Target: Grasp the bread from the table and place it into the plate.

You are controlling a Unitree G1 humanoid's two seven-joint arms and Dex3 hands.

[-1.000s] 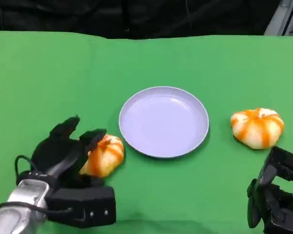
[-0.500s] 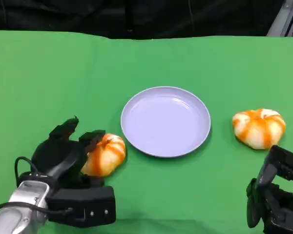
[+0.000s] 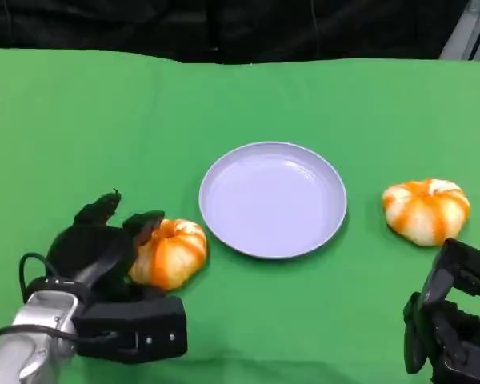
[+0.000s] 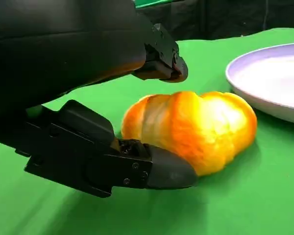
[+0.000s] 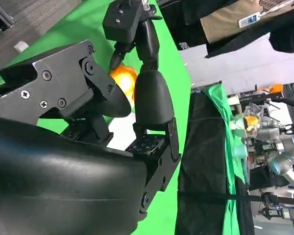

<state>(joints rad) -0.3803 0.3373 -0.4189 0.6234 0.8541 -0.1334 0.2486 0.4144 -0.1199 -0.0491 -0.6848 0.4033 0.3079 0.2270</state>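
At the lower left of the head view your left hand [image 3: 104, 256] has its fingers spread around the near bread [image 3: 170, 253], not clamped on it. At lower right, your right hand [image 3: 448, 324] holds nothing; its spread I cannot tell. The roll looks light and soft, so cup its sides gently. The plate [image 3: 273, 199] sits centre. No writing is readable.

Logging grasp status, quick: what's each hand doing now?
Left hand: open, fingers either side of the orange-striped bread roll, not closed on it.
Right hand: holding nothing.
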